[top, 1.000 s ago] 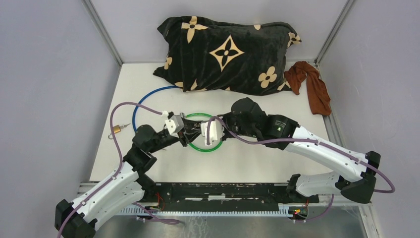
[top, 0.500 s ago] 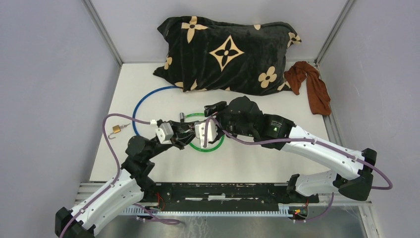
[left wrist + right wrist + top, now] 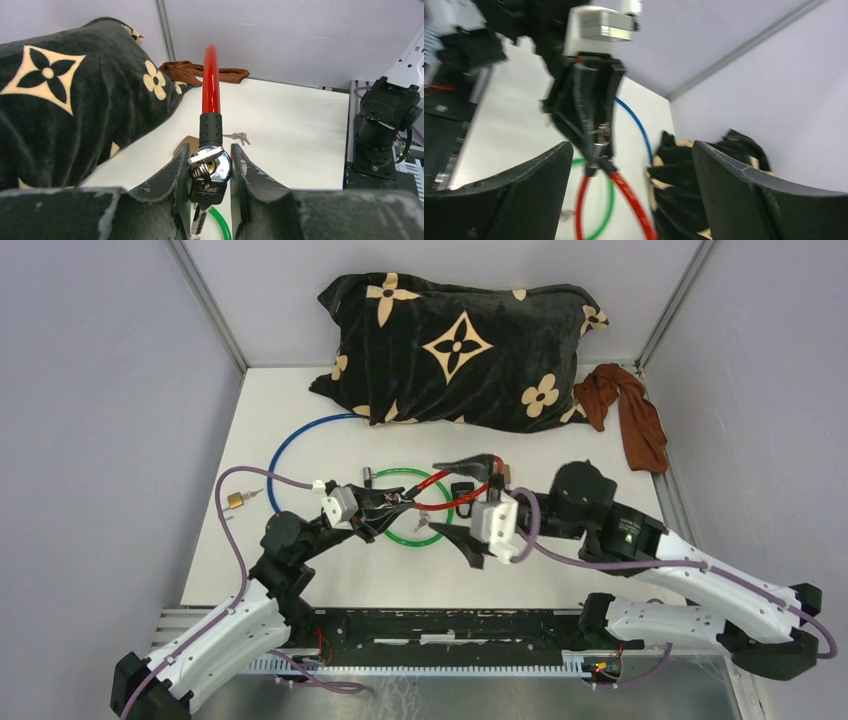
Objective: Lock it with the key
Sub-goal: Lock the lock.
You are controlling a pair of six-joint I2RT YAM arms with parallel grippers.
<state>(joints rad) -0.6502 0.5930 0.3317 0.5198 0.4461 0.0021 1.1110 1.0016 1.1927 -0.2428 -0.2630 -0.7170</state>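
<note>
The right gripper point(image 3: 631, 150) stands wide and empty. Just beside it, the left gripper point(image 3: 385, 504) pinches the head of the red cable lock point(image 3: 210, 85), a black-headed key point(image 3: 202, 192) at its near end, above a green cable loop point(image 3: 425, 536) on the white surface point(image 3: 560, 455). Beyond lie a blue cable point(image 3: 290, 440), a flowered pillow point(image 3: 460, 350) and a brown cloth point(image 3: 630, 410).
</note>
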